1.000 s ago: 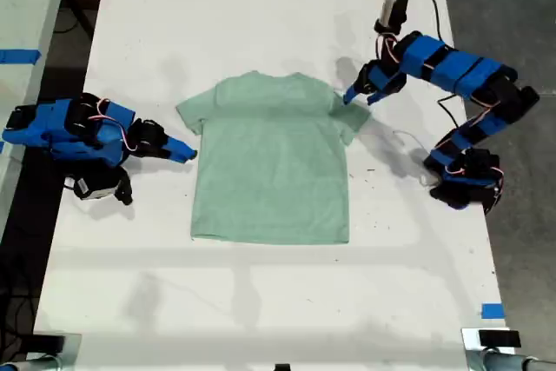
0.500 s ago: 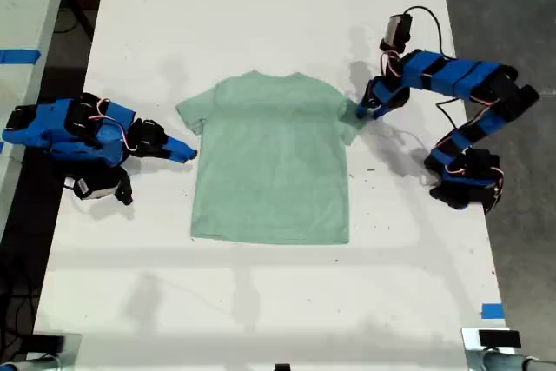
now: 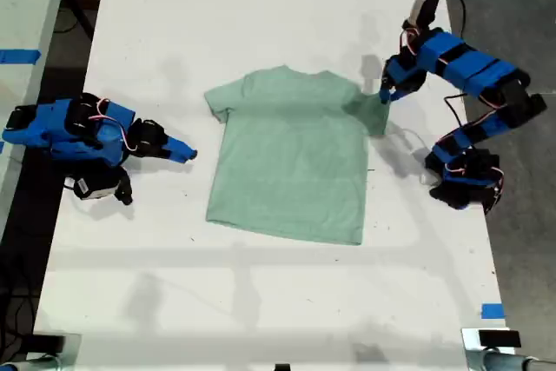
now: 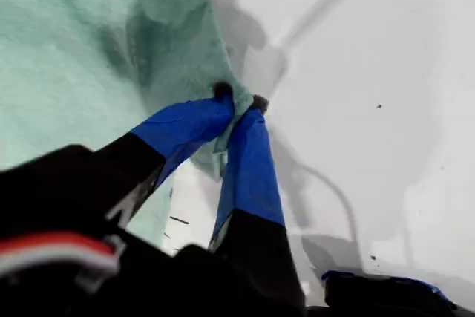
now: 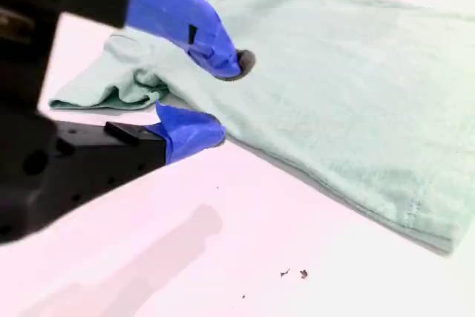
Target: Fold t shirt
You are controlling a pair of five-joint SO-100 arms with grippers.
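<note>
Mint-green t shirt (image 3: 291, 158) lies flat mid-surface (image 3: 261, 6), one sleeve pinched.
My first pincer (image 4: 239, 103) is clamped on the sleeve at the exterior view's right; my second pincer (image 5: 215, 98) is partly open just beside the opposite sleeve, gripping nothing.

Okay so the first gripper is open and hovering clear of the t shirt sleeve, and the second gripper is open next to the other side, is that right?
Not quite. My first gripper is not open and clear: in the first wrist view its jaws are closed, pinching the sleeve of the t shirt. The rest holds: my second gripper is open beside the shirt's other side, as the second wrist view shows.
</note>
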